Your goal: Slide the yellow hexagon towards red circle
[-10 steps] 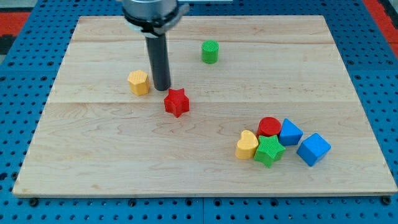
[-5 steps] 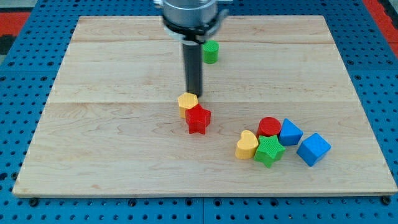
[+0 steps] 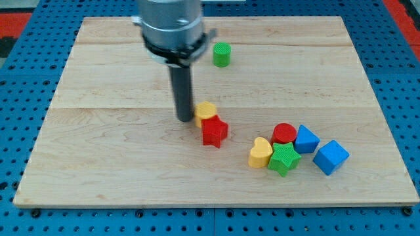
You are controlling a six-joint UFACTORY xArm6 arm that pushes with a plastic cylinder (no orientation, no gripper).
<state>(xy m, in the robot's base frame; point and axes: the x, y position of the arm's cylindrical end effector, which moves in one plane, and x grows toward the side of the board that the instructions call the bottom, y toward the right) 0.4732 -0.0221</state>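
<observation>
- Our rod ends in my tip (image 3: 185, 120), no pincer on this arm, so nothing to read as wide, narrow or holding; tip sits on the board (image 3: 98, 151).
- Yellow hexagon (image 3: 206, 111) is just beside the tip, on its view-right side; looks like touching, can't tell for sure.
- Red star (image 3: 214, 131) is right of the tip and a bit toward view bottom, pressed against the hexagon.
- Red circle (image 3: 284, 134) is well apart from the tip, far to view right and lower, in a cluster w/ yellow heart (image 3: 260, 153), green star (image 3: 284, 158), two blue blocks (image 3: 306, 139) (image 3: 331, 157).
- Green cylinder (image 3: 222, 54) is up toward view top, right of the rod.
</observation>
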